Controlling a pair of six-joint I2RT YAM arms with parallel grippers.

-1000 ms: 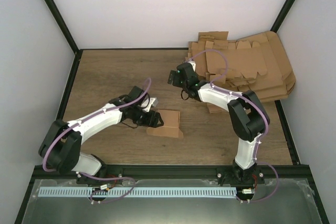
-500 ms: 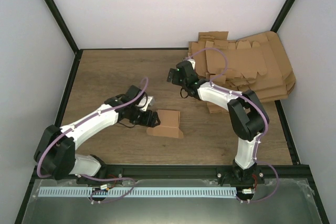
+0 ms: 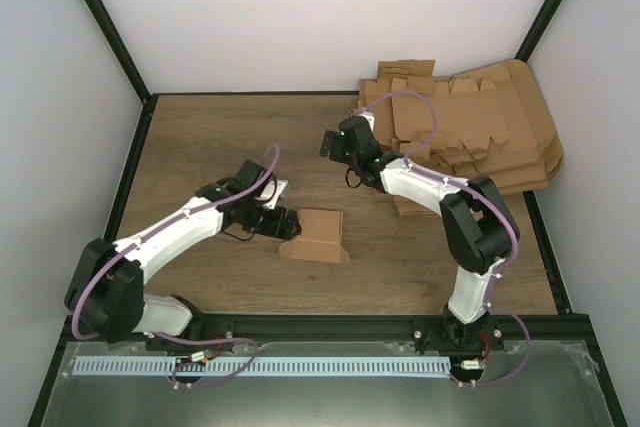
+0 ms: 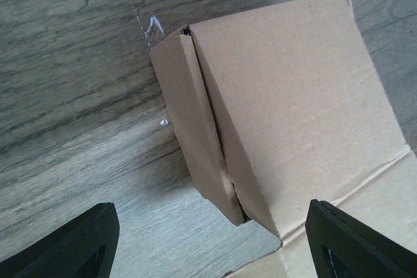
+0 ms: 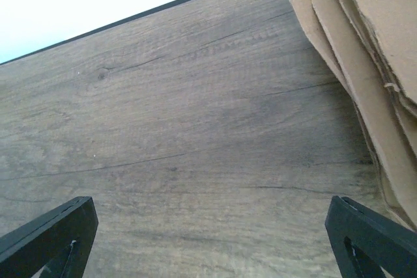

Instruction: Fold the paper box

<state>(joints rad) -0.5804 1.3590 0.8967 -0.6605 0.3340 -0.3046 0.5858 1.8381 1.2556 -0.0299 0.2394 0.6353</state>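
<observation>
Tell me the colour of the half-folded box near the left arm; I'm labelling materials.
Plain brown, unprinted cardboard. The box shows best in the left wrist view.

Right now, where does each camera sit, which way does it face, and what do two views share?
Top external: above, behind the bases, looking down on the table; both arms show, left gripper beside the paper box, right gripper near the sheet pile.
Left wrist: on the left arm, looking down at the paper box; its open fingertips show.
Right wrist: on the right arm, looking across the table; its open fingertips show.
Shared: top external and left wrist see the paper box.
</observation>
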